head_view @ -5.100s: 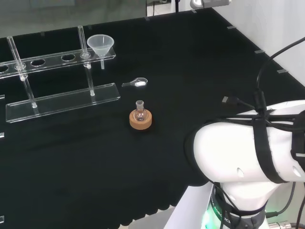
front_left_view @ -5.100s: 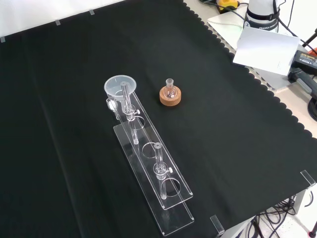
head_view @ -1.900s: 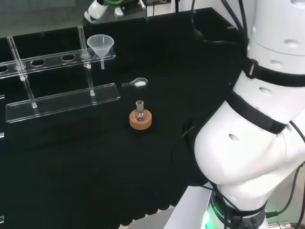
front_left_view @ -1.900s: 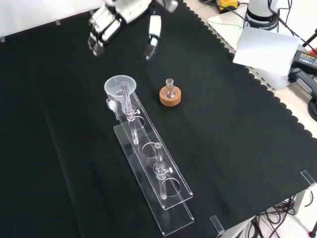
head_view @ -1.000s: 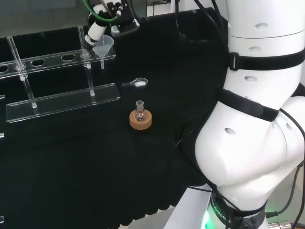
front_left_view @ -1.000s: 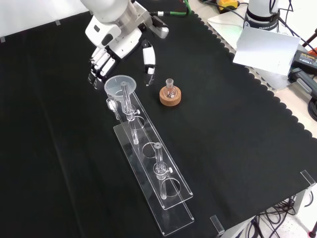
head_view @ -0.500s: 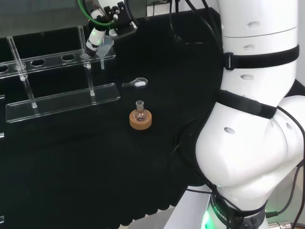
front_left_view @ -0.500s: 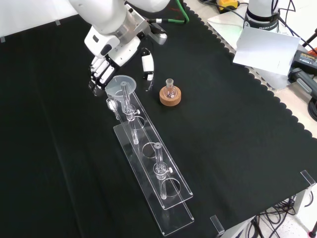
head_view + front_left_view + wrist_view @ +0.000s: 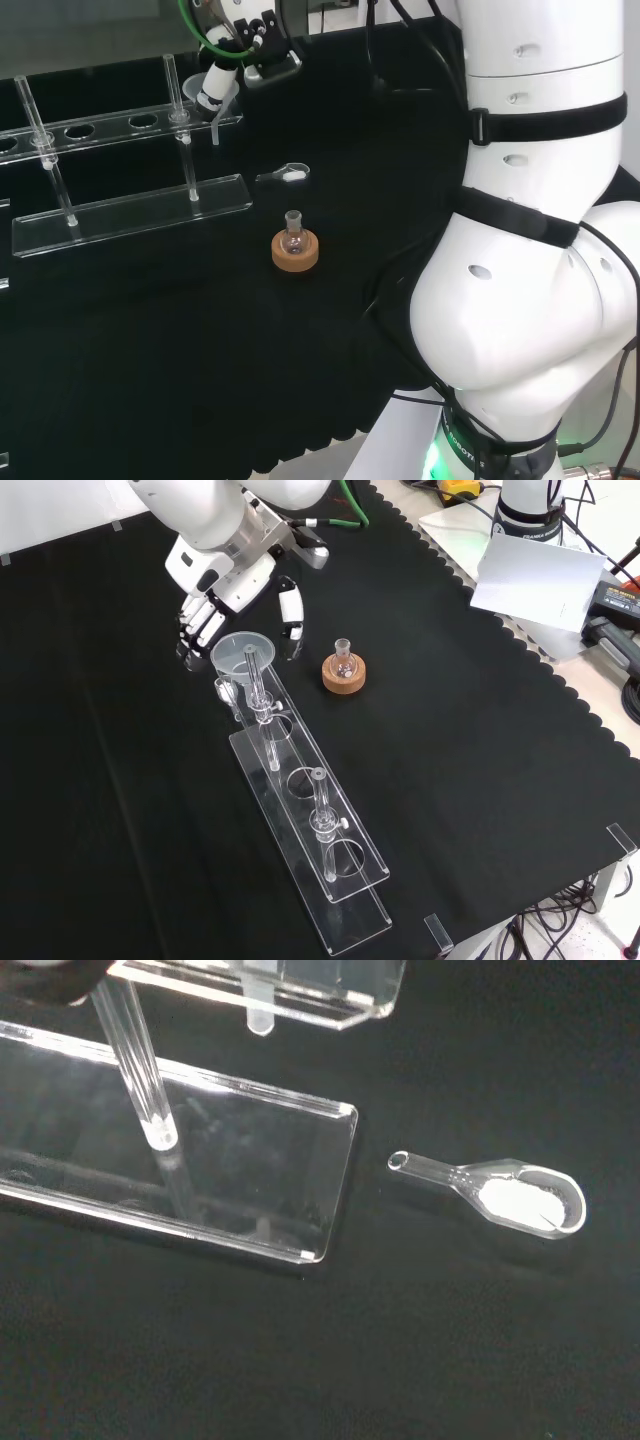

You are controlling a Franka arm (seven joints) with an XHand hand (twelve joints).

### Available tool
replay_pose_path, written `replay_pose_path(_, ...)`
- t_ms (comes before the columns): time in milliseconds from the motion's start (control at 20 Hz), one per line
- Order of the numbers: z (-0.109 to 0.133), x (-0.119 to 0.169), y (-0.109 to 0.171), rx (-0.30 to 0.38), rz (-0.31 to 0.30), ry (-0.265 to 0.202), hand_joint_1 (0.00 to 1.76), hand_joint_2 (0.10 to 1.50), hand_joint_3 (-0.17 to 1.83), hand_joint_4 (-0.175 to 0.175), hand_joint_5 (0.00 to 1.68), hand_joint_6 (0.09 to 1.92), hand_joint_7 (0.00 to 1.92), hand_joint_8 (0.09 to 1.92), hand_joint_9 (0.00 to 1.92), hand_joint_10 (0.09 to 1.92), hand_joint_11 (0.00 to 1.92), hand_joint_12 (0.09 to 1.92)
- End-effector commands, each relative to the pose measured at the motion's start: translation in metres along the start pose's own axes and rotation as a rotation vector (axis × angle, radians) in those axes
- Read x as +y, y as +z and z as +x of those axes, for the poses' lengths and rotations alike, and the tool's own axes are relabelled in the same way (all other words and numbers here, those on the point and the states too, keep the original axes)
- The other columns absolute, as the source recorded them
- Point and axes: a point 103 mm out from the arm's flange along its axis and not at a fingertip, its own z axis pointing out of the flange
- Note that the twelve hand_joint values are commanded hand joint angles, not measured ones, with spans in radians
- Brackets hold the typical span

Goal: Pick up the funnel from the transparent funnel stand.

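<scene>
The funnel (image 9: pixel 241 652) sits in the end hole of the transparent funnel stand (image 9: pixel 310 825), at the end nearest the arm in the front view, its stem hanging through the upper shelf. The hand (image 9: pixel 232 585) hangs just above and beside the funnel with its fingers (image 9: pixel 199 628) spread on one side of the rim and the thumb on the other, pinching nothing. On the table (image 9: pixel 480 780), a small round flask (image 9: pixel 343 661) on a cork ring (image 9: pixel 343 676) stands near that end of the stand, and a glass spoon (image 9: pixel 495 1190) with white powder lies just beside the stand's base.
</scene>
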Motion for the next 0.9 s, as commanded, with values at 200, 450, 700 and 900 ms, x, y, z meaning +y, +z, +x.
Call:
replay_pose_path(200,0.014,0.011,0.001,0.01,-0.042,0.006,0.68,0.61,0.44,-0.016,0.12,0.09,0.0,0.64,0.17,0.85,0.36,1.41)
replay_pose_path(450,-0.019,0.006,0.002,0.036,-0.05,-0.005,0.68,0.61,0.46,-0.017,0.12,0.09,0.0,0.68,0.2,0.84,0.37,1.41)
replay_pose_path(700,-0.016,0.007,0.003,0.018,-0.038,0.004,0.68,0.61,0.46,-0.018,0.13,0.09,0.0,0.69,0.21,0.84,0.37,1.4)
replay_pose_path(900,0.011,0.013,0.002,0.019,-0.04,-0.002,0.68,0.61,0.48,-0.022,0.14,0.09,0.0,0.7,0.24,0.82,0.38,1.39)
